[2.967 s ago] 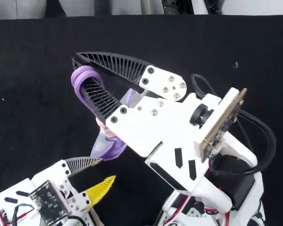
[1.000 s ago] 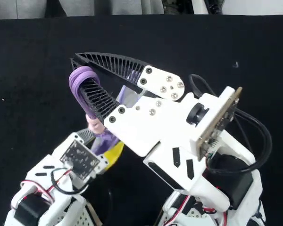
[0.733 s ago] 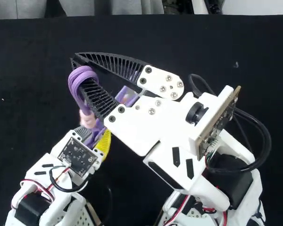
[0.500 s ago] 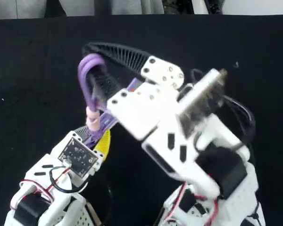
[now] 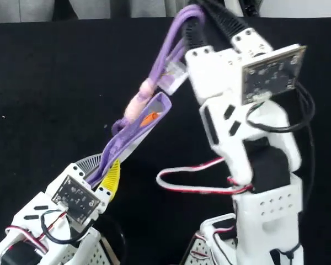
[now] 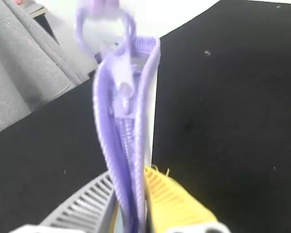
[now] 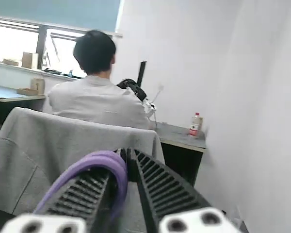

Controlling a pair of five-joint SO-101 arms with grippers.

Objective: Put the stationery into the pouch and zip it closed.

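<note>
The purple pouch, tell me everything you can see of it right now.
The pouch is a slim purple fabric case, held above the black table and stretched on a slant between both arms. The left gripper is shut on its lower end, between a grey and a yellow finger. From its upper end a purple loop strap with a pink bead runs up into the shut right gripper. Something orange shows near the pouch's upper end.

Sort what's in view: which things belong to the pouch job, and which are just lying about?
Job: pouch, strap, orange item inside, left gripper, right gripper.
Lying about: grey jacket, bottle.
</note>
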